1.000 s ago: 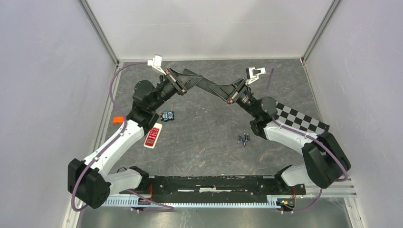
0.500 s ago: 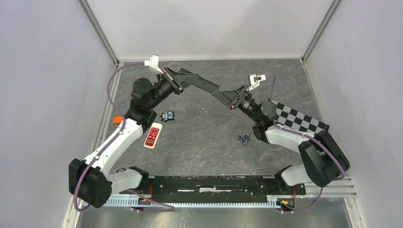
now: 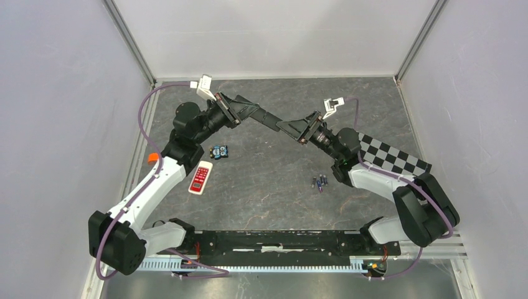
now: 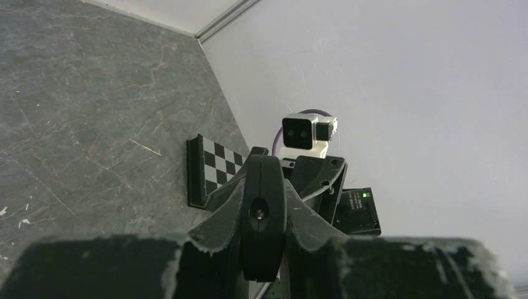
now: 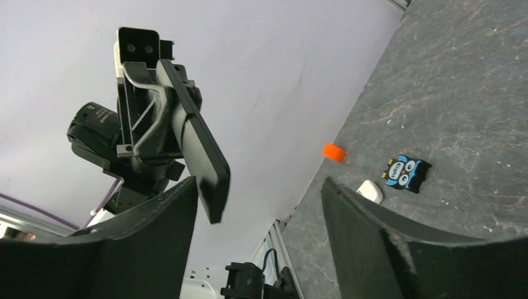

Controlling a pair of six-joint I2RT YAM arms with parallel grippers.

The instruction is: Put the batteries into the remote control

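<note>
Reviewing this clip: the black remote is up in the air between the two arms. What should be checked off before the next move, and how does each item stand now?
1. Left end effector shut on the black remote, which is held clear of the table: ok.
2. Right end effector open, ready to take the remote's free end: ok.
3. Remote's free end properly between the right fingers: cannot tell; it shows beside one finger, depth unclear.
4. Battery compartment open and facing up: cannot tell.
5. Batteries lying together on the table beside the right arm, not yet picked up: ok.
</note>
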